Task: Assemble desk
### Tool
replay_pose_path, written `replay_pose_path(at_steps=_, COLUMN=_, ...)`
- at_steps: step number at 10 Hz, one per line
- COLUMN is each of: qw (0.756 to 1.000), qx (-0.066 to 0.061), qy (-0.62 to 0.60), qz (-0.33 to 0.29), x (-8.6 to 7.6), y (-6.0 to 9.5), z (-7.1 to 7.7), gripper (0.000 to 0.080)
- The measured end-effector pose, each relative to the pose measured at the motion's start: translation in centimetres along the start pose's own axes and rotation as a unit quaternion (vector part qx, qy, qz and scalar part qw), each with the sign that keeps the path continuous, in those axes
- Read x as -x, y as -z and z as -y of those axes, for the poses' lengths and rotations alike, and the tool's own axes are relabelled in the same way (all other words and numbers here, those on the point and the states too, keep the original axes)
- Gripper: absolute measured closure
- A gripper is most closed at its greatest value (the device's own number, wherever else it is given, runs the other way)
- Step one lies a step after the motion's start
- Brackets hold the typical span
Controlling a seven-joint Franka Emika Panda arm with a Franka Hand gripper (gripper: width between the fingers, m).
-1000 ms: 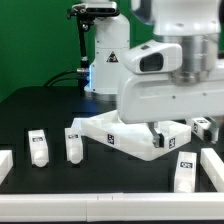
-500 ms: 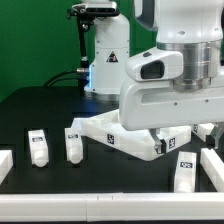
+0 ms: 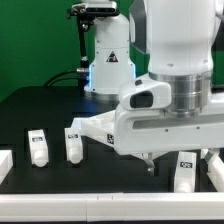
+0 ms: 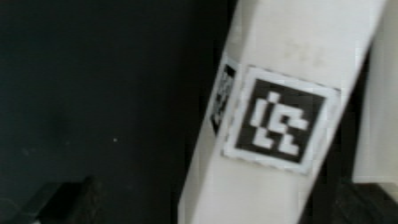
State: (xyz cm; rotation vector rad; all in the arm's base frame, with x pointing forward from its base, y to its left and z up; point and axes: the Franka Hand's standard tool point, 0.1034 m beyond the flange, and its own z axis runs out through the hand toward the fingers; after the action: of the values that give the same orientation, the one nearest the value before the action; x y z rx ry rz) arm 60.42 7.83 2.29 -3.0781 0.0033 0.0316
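The desk's white rimmed top lies on the black table, and my arm covers most of it. Three white leg blocks carry tags: two on the exterior view's left and one on its right. My gripper hangs low over the top's near edge; both fingertips show there. In the wrist view a long white tagged leg block runs between the fingers of my gripper. The jaws are open, with a dark gap beside the left finger.
White blocks stand at the table's near left and near right corners. A white arm base with a black stand rises at the back in front of a green backdrop.
My arm has swung nearer the camera and lower, and now hides most of the desk top and the far-right part. The jaws stay open. The leg blocks have not moved.
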Motion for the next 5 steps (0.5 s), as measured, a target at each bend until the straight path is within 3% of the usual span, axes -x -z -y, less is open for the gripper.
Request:
replay_pose_path(at_steps=4, qw=1.0, qx=0.0, qy=0.012, qz=-0.019, x=0.26, y=-1.1, z=0.0, gripper=0.015)
replay_pose_path(at_steps=5, qw=1.0, qx=0.0, qy=0.012, qz=-0.019, x=0.25, y=-1.09, z=0.01, gripper=0.0273)
